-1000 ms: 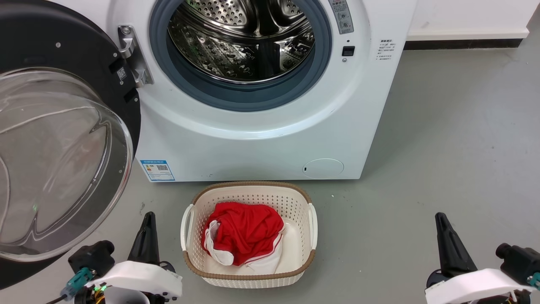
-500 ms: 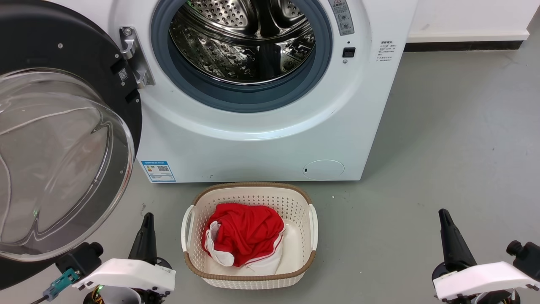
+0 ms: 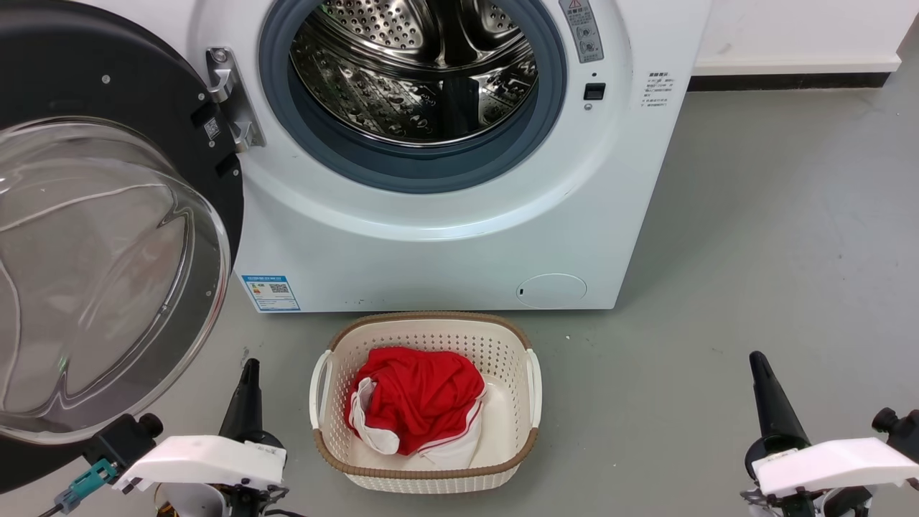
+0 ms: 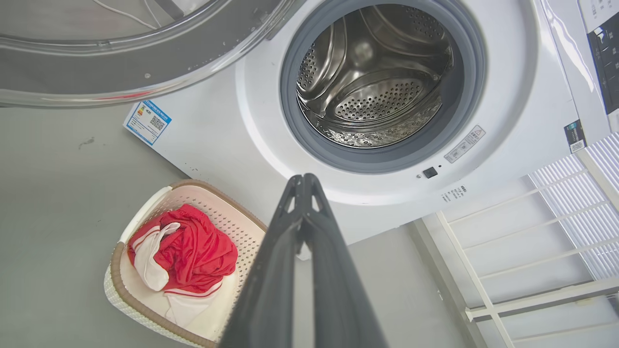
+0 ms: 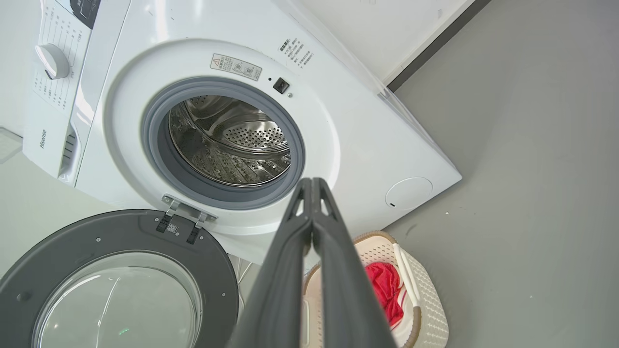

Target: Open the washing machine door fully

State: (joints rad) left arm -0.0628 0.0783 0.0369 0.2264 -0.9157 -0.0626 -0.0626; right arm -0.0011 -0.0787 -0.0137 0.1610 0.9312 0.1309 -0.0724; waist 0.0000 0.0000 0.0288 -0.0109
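The white washing machine [image 3: 445,237] faces me with its steel drum [image 3: 416,72] exposed inside the grey gasket. The washing machine door [image 3: 108,237], black with a bulging glass bowl, is swung wide out to the left on its hinge [image 3: 230,97]; it also appears in the right wrist view [image 5: 116,285] and the left wrist view [image 4: 135,53]. My left gripper [image 3: 249,366] is shut, low at the left, below the door and clear of it. My right gripper [image 3: 757,359] is shut at the lower right, holding nothing. Both wrist views show the fingers pressed together [image 4: 303,179] [image 5: 312,181].
A cream perforated basket [image 3: 423,474] holding a red and white garment [image 3: 413,406] stands on the grey floor just before the machine, between my grippers. A white wall with a dark skirting [image 3: 782,75] runs behind on the right. A white rack [image 4: 532,251] stands beside the machine.
Both grippers have turned a little, almost in place, near the bottom edge of the head view. The picture has shifted down slightly. The door stays wide open.
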